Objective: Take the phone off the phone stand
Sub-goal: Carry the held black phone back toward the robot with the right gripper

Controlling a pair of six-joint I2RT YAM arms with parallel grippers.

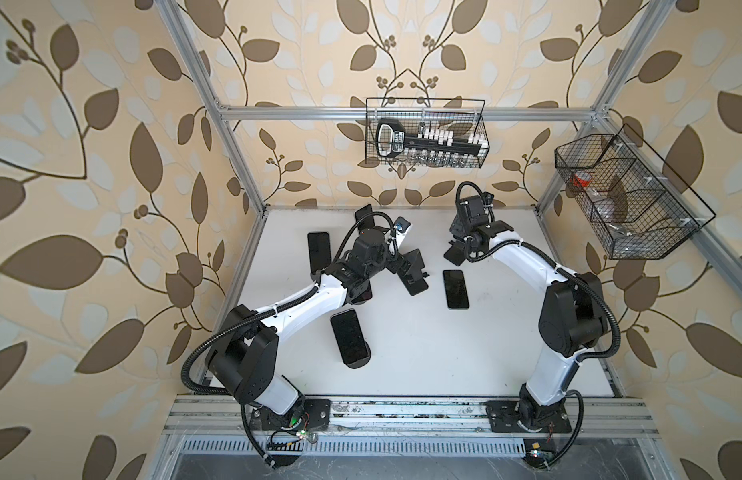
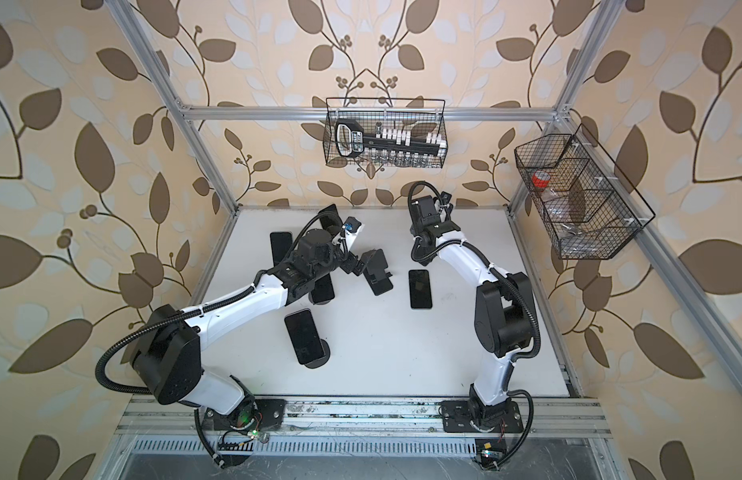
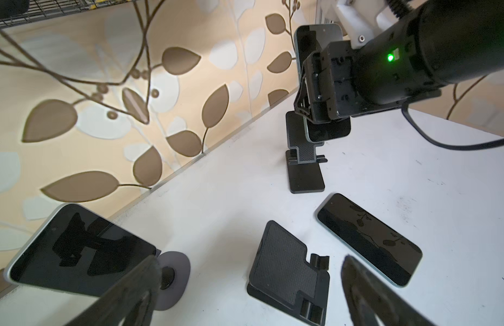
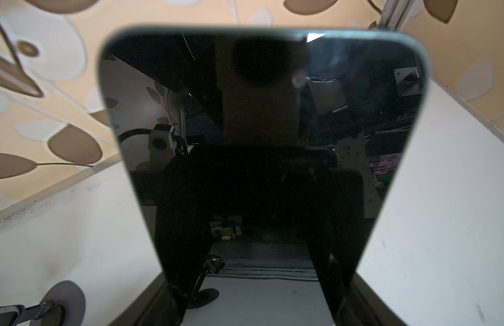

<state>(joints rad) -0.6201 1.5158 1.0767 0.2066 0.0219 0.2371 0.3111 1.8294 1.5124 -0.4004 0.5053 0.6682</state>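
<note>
Presently held phone [image 4: 253, 127]: we see it fill the right wrist view, with its dark screen toward the camera, upright and gripped by its two long edges.
Right end effector [image 3: 315, 96]: it is clamped on the held phone at about mid-height. In both top views it sits right of centre, toward the back of the desk [image 1: 423, 365].
Phone stand [image 3: 306, 175]: this black folding stand is directly under the held phone. We see the phone's lower edge above the stand's front lip and overlapping its back plate, but we cannot tell whether phone and plate touch.
Left end effector [image 3: 249, 262]: its jaws are wide apart and hold nothing. We see it hover over an empty stand [image 3: 284, 271] near the centre of both top views.
Flat phone [image 1: 456, 289]: it lies face up on the desk just right of the frame's centre, near the empty stand but apart from it.
Propped phone [image 1: 350, 336]: it leans on a stand with a round base [image 3: 174, 276], below and left of centre.
Other phones: we see one [image 1: 318, 251] toward the desk's left edge and one [image 1: 364, 214] at its back edge, each partly hidden by the left arm.
Wire baskets: one [image 1: 425, 133] hangs in the upper middle of the frame, and another [image 1: 627, 199] hangs at the upper right.
</note>
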